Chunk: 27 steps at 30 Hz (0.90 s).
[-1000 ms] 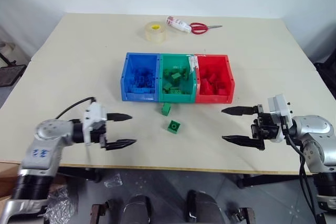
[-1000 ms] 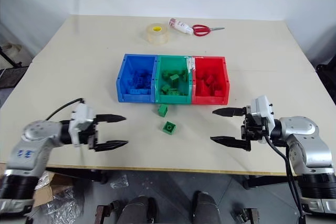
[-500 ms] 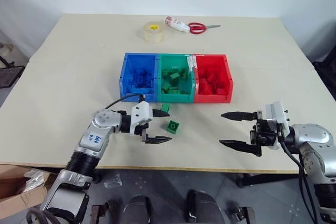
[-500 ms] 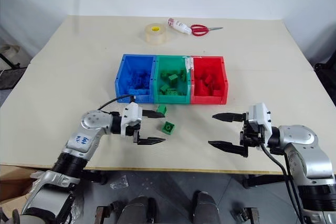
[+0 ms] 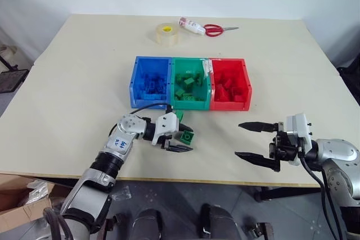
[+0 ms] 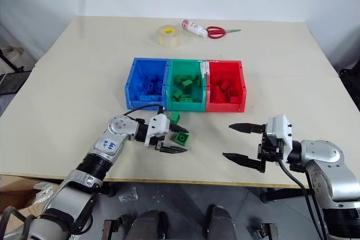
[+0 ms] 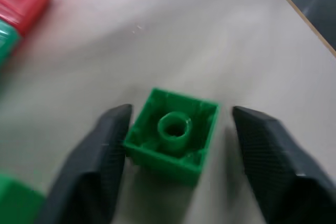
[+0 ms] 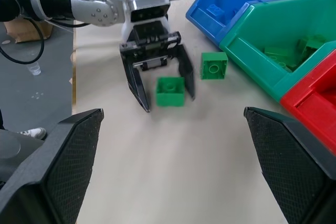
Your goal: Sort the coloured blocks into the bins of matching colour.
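Observation:
A green block [image 5: 187,136] lies on the table in front of the bins, hollow side up in the left wrist view. My left gripper [image 5: 187,140] stands open around it, one finger [image 7: 100,161] at its edge, the other a small gap away. A second green block [image 6: 175,117] sits just behind, near the green bin [image 5: 188,104]. The blue bin [image 5: 149,103], green bin and red bin [image 5: 228,105] stand joined in a row, each holding blocks of its own colour. My right gripper [image 5: 239,139] hovers open and empty, off to the right over the table.
A tape roll [image 5: 166,32], a white tube [image 5: 191,25] and red-handled scissors [image 5: 216,28] lie at the far side of the table. The table's front edge [image 5: 214,182] runs just below both grippers.
My left gripper has slid right and now straddles the green block, its fingers drawn closer together. The right gripper has hardly moved.

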{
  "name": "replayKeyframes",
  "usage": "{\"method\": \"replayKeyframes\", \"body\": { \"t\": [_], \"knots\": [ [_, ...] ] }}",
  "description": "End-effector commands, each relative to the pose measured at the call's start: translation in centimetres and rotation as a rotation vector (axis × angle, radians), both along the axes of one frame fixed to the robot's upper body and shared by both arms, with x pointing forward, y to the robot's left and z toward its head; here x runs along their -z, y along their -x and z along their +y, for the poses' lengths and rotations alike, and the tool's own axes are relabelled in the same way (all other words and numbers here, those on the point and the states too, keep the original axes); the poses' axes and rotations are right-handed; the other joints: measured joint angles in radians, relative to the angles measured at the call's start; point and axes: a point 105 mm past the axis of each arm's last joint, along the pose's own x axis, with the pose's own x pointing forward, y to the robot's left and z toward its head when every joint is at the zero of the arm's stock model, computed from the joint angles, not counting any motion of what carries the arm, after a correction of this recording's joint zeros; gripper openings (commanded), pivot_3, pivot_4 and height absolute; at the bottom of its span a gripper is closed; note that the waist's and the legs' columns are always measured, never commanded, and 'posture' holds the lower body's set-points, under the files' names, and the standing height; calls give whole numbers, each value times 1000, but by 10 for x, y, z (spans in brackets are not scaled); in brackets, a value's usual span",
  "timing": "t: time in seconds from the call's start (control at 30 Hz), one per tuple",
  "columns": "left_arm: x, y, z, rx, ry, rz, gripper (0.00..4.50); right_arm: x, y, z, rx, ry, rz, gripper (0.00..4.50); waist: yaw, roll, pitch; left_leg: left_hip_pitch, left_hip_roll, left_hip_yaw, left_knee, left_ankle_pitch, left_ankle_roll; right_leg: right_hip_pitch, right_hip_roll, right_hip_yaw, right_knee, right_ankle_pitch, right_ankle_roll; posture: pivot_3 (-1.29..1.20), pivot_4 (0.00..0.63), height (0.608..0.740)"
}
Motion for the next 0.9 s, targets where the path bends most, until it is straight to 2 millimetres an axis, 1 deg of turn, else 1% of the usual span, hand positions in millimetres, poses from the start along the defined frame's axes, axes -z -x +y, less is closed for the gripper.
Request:
{"method": "replayKeyframes", "body": {
  "t": [0.03,0.07,0.17,0.27,0.33,0.5,0.6,0.67,0.7,0.73,0.87,0.9],
  "knots": [
    [-9,-4,-1,2,2,-41,1587,-14,3,-3,9,-11,-58,4500,2,0,0,0,0,0,0,0,0,0,0,0,0,0,0,0,150,740],
    [-10,-4,-1,4,8,-43,1491,-14,3,-4,11,-11,-58,4500,3,0,0,0,0,0,0,0,0,0,0,0,0,0,0,0,150,740],
    [-20,-5,-4,1,42,-47,1505,-14,2,-4,16,-14,-62,4500,7,0,0,0,0,0,0,0,0,0,0,0,0,0,0,0,150,740],
    [-42,-9,-13,0,118,-79,1505,-15,1,-5,25,-18,-69,4500,8,0,0,0,0,0,1,0,1,0,0,0,0,0,0,0,150,740],
    [-60,-22,-17,-74,163,-100,1505,-16,0,-6,33,-23,-78,4500,13,0,0,-1,0,0,1,-1,1,0,0,0,0,0,0,0,150,740],
    [-101,-68,-20,-311,243,-151,1505,-18,-1,-5,46,-37,-90,4500,12,-1,0,-2,0,0,2,-1,2,1,0,0,-2,1,2,0,150,740],
    [-113,-85,-22,-379,267,-164,1505,-18,-1,-5,50,-43,-92,4500,9,-1,0,-1,0,0,1,-1,2,1,0,0,-2,1,2,0,150,740],
    [-114,-92,-22,-403,259,-159,2262,-17,-1,-4,53,-45,-92,4500,7,-1,0,-1,0,0,1,-1,2,1,0,0,-2,1,2,0,150,740],
    [-113,-95,-23,-417,257,-145,2421,-17,-1,-5,55,-46,-92,4500,7,-1,0,-1,0,0,1,-1,2,1,0,0,-2,1,2,0,150,740],
    [-112,-97,-23,-422,251,-133,2723,-17,-1,-5,57,-47,-93,4500,8,-1,0,-1,0,0,1,-1,2,1,0,0,-2,1,2,0,150,740],
    [-115,-96,-24,-391,249,-146,3959,-17,0,-6,63,-48,-93,4500,8,-1,1,-1,0,0,1,-1,2,1,0,0,-3,1,2,0,150,740],
    [-116,-96,-23,-387,252,-149,4327,-17,0,-6,64,-48,-92,4500,9,-1,1,-1,0,0,1,-1,2,1,0,0,-2,1,2,0,150,740]
  ]
}}
